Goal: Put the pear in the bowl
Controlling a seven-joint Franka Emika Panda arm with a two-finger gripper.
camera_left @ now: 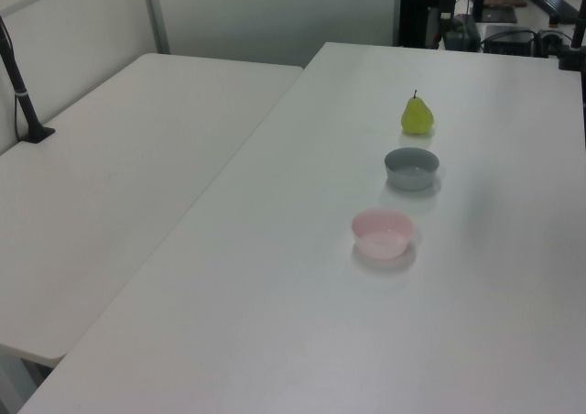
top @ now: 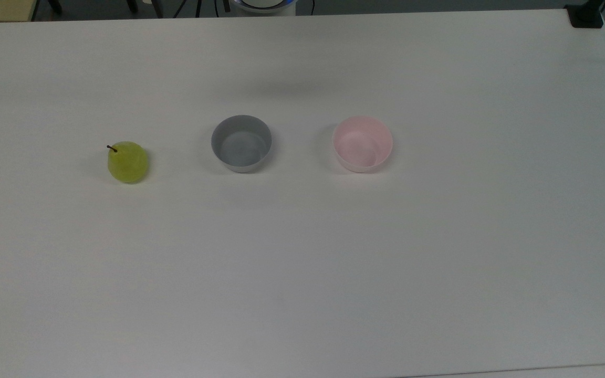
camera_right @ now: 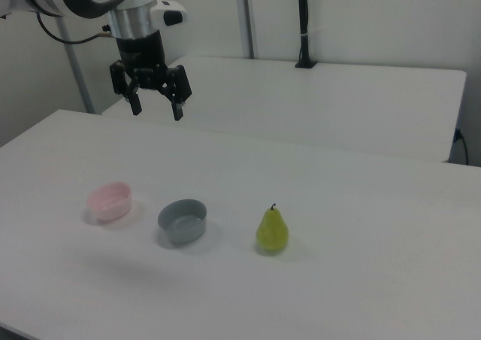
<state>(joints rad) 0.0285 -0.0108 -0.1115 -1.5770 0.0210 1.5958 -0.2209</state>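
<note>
Top view: the pear (top: 128,162) stands on the white surface (top: 302,273), well toward its left edge; the grey bowl (top: 241,143) and pink bowl (top: 362,143) sit in a row to its right, both empty.

Left view: pear farthest, pink bowl nearest.

Right view: the gripper (camera_right: 156,105) hangs high above the surface's far edge, jaws spread, holding nothing.

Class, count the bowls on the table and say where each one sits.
2. The grey bowl sits mid-row; the pink bowl is at the top view's right, with the pear at its left.
</note>
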